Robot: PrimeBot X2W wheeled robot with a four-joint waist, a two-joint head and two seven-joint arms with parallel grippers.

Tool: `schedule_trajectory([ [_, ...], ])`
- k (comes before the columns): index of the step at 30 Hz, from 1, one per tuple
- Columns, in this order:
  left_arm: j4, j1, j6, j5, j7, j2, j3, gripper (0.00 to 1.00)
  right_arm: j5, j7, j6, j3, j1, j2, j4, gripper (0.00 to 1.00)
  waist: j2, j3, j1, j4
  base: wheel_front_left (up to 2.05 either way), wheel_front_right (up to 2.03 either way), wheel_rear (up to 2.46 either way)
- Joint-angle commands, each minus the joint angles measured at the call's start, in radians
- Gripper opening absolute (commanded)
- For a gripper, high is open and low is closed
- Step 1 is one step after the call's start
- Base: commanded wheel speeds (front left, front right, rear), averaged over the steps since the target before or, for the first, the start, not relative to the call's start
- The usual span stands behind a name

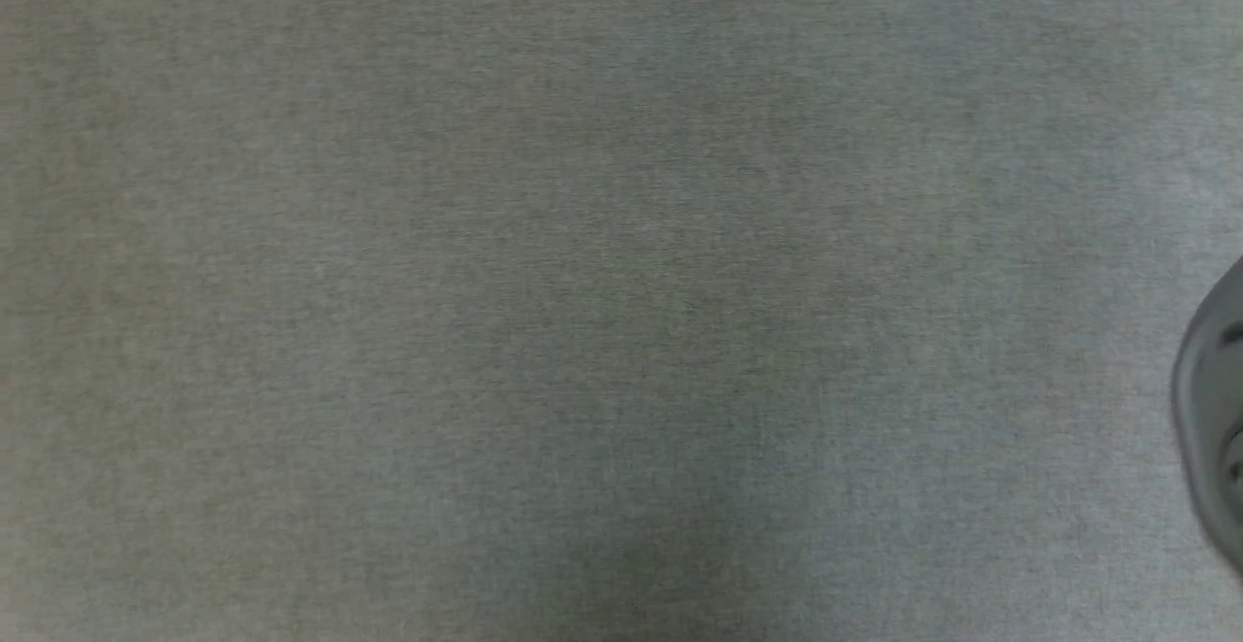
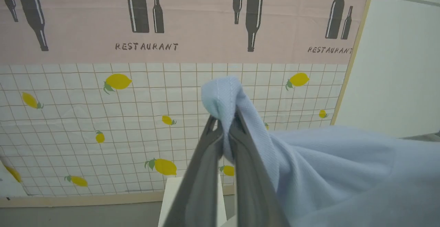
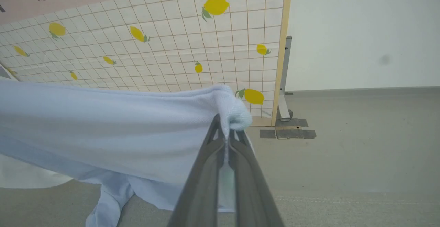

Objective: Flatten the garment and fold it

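The garment [image 2: 343,172] is a light-blue knit cloth, held up in the air between both grippers. My left gripper [image 2: 225,120] is shut on a bunched corner of it, and the cloth runs off to the right in the left wrist view. In the right wrist view my right gripper [image 3: 227,131] is shut on another bunched corner of the garment [image 3: 120,127], which stretches away to the left. A loose part of it droops down to the grey table top [image 3: 343,158]. In the head view a fine grey-green weave lies close across the picture; I cannot tell what it is.
A backdrop panel [image 2: 103,117] printed with lemons, bottles and the word RESTAURANT stands ahead. A white box [image 2: 172,199] sits below the left gripper. The panel's metal foot [image 3: 285,106], with dark tape, rests on the floor. A rounded grey part [image 1: 1214,419] juts in at the head view's right edge.
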Motion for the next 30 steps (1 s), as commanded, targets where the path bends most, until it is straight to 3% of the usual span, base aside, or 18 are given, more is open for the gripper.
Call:
schedule_trajectory([
  [1, 0.014, 0.05, -0.004, -0.016, -0.019, -0.002, -0.007, 0.0, 0.014, -0.015, -0.002, 0.008, 0.052, -0.008, 0.008, 0.0, 0.0045, -0.039, -0.0003, 0.026, 0.0, 0.0, 0.0],
  [10, -0.043, 0.407, -0.005, -0.152, -0.103, -0.042, -0.116, 0.0, 0.13, -0.097, -0.002, 0.073, 0.405, -0.011, 0.043, 0.0, 0.0045, -0.249, -0.0003, 0.066, 0.0, 0.0, 0.0],
  [19, -0.11, 0.917, -0.005, -0.29, -0.184, -0.078, -0.184, 0.0, 0.303, -0.163, -0.002, 0.153, 0.882, -0.07, -0.01, 0.0, 0.0045, -0.487, -0.0003, 0.093, 0.0, 0.0, 0.0],
  [30, -0.263, 1.457, 0.102, -0.457, -0.214, -0.113, -0.176, 0.0, 0.403, -0.221, -0.002, 0.187, 1.348, -0.13, -0.101, 0.0, 0.0045, -0.633, -0.0003, 0.09, 0.0, 0.0, 0.0],
])
